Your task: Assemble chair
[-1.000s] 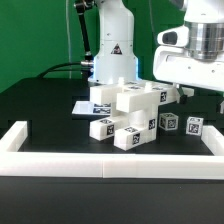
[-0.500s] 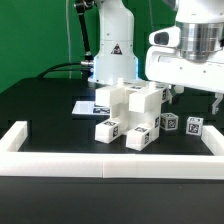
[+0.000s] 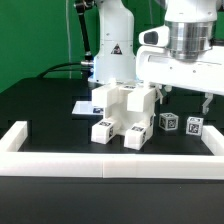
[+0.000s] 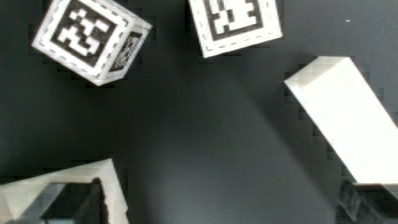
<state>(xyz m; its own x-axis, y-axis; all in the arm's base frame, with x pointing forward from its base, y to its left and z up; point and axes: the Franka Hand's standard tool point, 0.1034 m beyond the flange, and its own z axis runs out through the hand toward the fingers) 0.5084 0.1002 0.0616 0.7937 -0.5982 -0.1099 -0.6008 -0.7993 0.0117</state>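
Chair [image 3: 125, 112] centre, blocks [image 3: 170, 122] toward exterior view's right

The arm [image 3: 112, 45] stands as a white upright column behind the pincer [image 3: 186, 98] and arches over it, with the wrist [image 3: 190, 35] vertical. The pincer's broad white body hangs level, and its two grey fingers [image 3: 165, 94] point down, spread wide apart.

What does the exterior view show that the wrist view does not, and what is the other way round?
Exterior view only: the whole stack of chair pieces, the marker board, the border rail, the robot base. Wrist view only: a close look down at the tag patterns, and a white bar that I cannot match outside. Both: the black table, two tagged blocks (likely the same pair), the open tool.
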